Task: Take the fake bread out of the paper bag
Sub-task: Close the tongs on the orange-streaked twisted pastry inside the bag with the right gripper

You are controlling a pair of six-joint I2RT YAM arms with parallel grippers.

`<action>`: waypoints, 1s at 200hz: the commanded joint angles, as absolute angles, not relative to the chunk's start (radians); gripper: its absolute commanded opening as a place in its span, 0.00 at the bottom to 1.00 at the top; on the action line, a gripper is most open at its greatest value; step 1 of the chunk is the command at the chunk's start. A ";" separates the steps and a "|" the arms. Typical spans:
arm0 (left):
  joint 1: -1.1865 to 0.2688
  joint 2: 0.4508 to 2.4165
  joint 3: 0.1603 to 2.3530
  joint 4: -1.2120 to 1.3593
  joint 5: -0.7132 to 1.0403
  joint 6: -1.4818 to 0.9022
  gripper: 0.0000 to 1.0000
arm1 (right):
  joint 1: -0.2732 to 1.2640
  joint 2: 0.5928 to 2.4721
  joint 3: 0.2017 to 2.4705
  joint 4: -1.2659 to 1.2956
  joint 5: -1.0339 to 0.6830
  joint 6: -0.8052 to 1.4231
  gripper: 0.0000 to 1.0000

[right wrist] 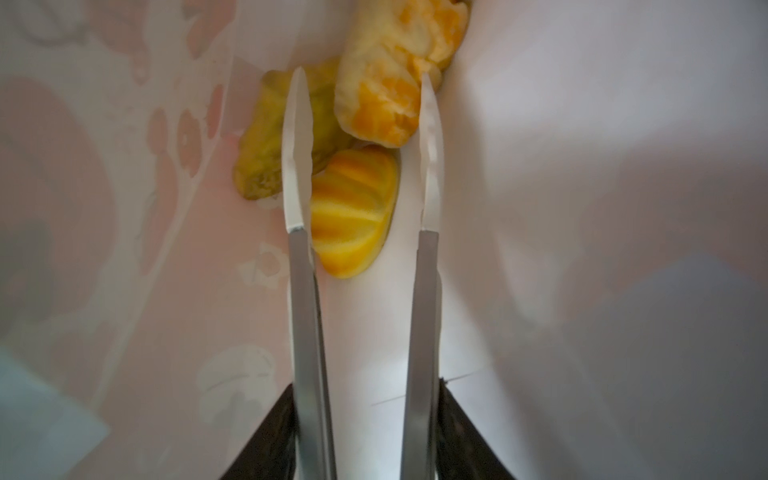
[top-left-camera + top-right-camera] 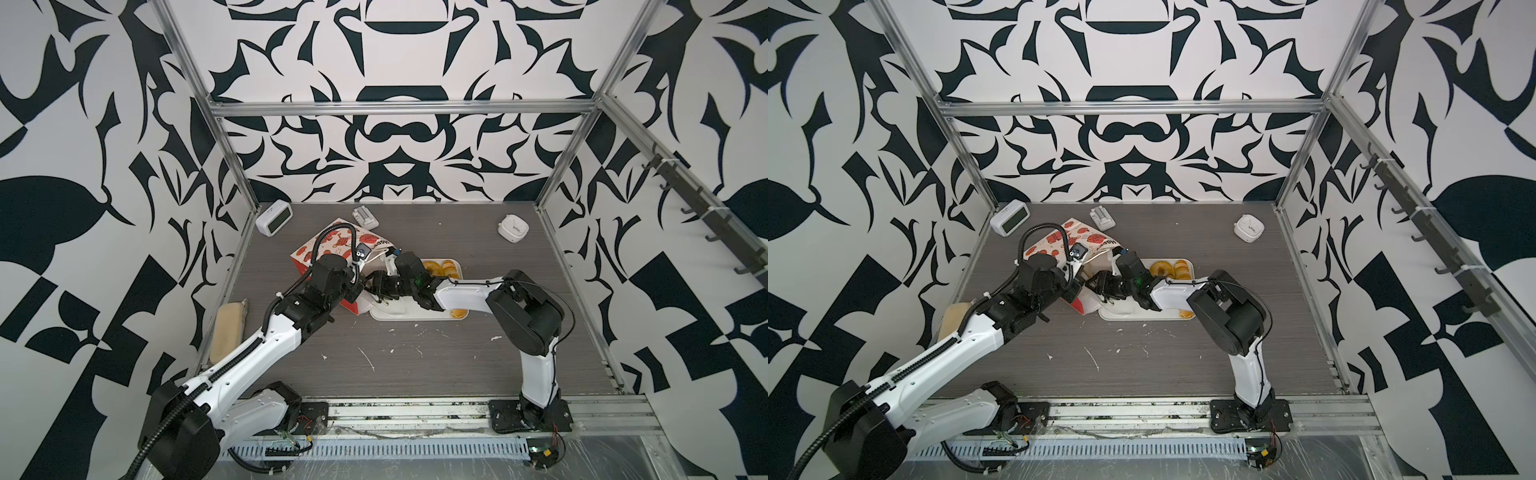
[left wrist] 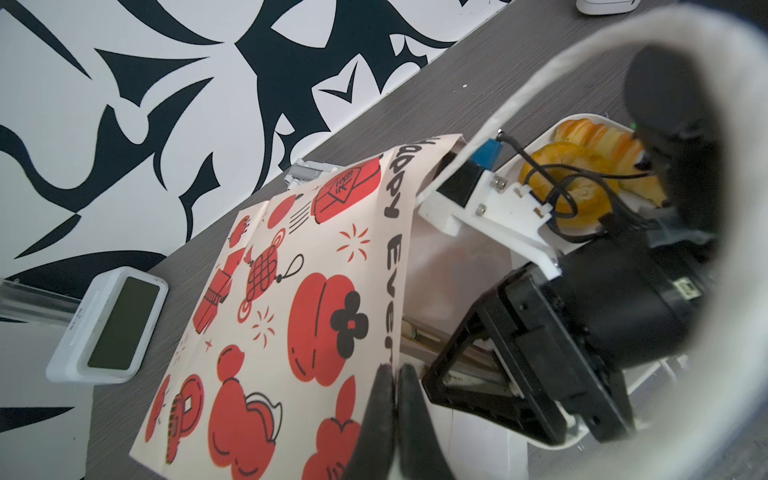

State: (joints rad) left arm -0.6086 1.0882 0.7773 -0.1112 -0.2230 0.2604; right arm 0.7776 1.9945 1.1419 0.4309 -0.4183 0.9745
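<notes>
Inside the bag (image 1: 582,208) — paper walls close on either side of the right hand (image 1: 362,77); three pastries (image 1: 353,208) block the far end. Mouth taken up by that hand. Front table (image 2: 415,365) open — wide passage.

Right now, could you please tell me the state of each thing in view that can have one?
paper bag: lying on its side, mouth open beside the white tray.
left gripper: shut on the paper bag's rim.
right gripper: open, reaching inside the bag.
ridged bun: loose in the bag, between the right jaws, ungripped.
bagel: out, lying in the tray.
clock: screen blank.
</notes>
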 commanded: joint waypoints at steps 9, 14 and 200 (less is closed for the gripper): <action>-0.606 1.068 0.768 -0.074 -0.199 0.263 0.00 | 0.772 1.993 1.201 0.503 -0.455 1.014 0.50; -0.606 1.068 0.767 -0.074 -0.199 0.264 0.00 | 0.772 1.996 1.204 0.505 -0.456 1.017 0.50; -0.606 1.061 0.762 -0.077 -0.200 0.262 0.00 | 0.768 1.998 1.221 0.499 -0.448 0.998 0.14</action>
State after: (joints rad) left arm -0.6067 1.0817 0.7765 -0.1085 -0.2127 0.2607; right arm 0.7738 2.0979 1.2507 0.4328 -0.4683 1.0378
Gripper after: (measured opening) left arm 0.055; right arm 0.342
